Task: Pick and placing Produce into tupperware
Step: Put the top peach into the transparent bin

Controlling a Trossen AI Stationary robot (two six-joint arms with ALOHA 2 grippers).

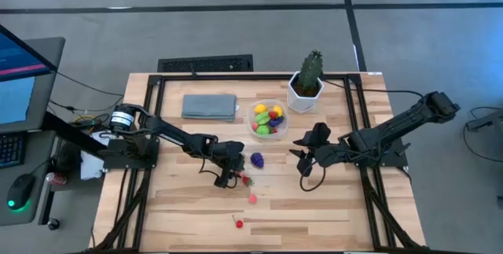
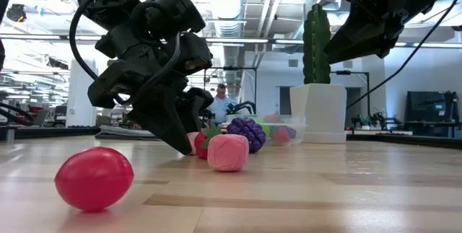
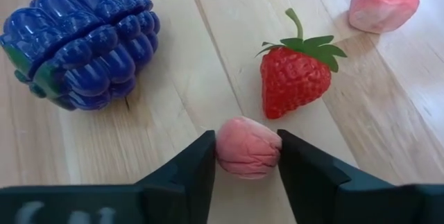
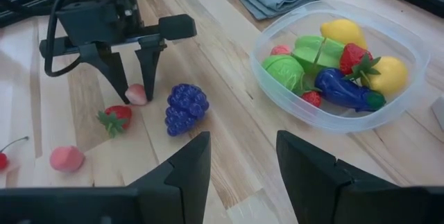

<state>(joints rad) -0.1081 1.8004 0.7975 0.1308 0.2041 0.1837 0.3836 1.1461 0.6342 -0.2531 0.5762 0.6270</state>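
Observation:
A small pink produce piece (image 3: 248,148) lies on the wooden table, and my left gripper (image 3: 246,156) is shut on it. Close by lie a red strawberry (image 3: 295,78), a purple grape bunch (image 3: 80,44), another pink piece (image 3: 385,1) and a red cherry (image 1: 238,222). The clear round tupperware (image 4: 399,96) stands farther back, with several yellow, green, red and purple pieces inside. My right gripper (image 4: 243,154) hangs open over the table to the right of the grapes, with nothing between its fingers. My left gripper pinches the small pink piece by its two opposite sides (image 3: 223,148) between its two fingers. The fingers (image 4: 116,78) slant down at it from the table's left side. The piece sits on the table top.
A potted green cactus (image 1: 308,77) in a white pot stands at the back right, beside the tupperware. A folded grey-blue cloth (image 1: 210,106) lies at the back left. Bare wood stretches along the table's near edge.

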